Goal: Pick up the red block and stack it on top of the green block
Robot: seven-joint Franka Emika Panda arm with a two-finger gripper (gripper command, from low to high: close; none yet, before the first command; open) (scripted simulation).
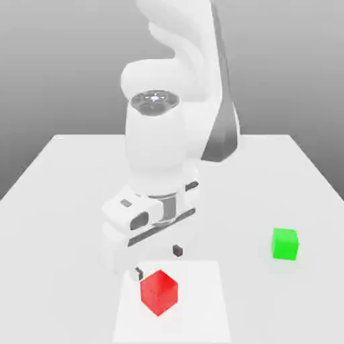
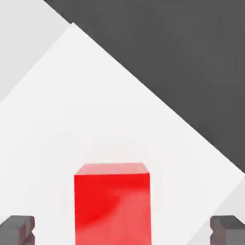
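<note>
The biggest thing I have in front of me is the pale table (image 1: 60, 222), running away from the camera in the exterior view. Over it hangs my white arm (image 1: 156, 144), bent down from the top of that view, with the gripper (image 1: 158, 262) low near the front. A white square (image 1: 201, 302) lies on the table beneath it, brighter than the surface around it. My gripper is released, its two fingers (image 2: 17, 229) spread wide with nothing clasped; in the hand view the red block (image 2: 113, 208) shows between them, with space to either side. That block sits on the white square (its faces catch a bit of gloss), turned cornerwise to the exterior camera. The green block (image 1: 285, 244) rests on the bare table toward the exterior view's right, well apart from the red one and farther back, nothing on top of it.
</note>
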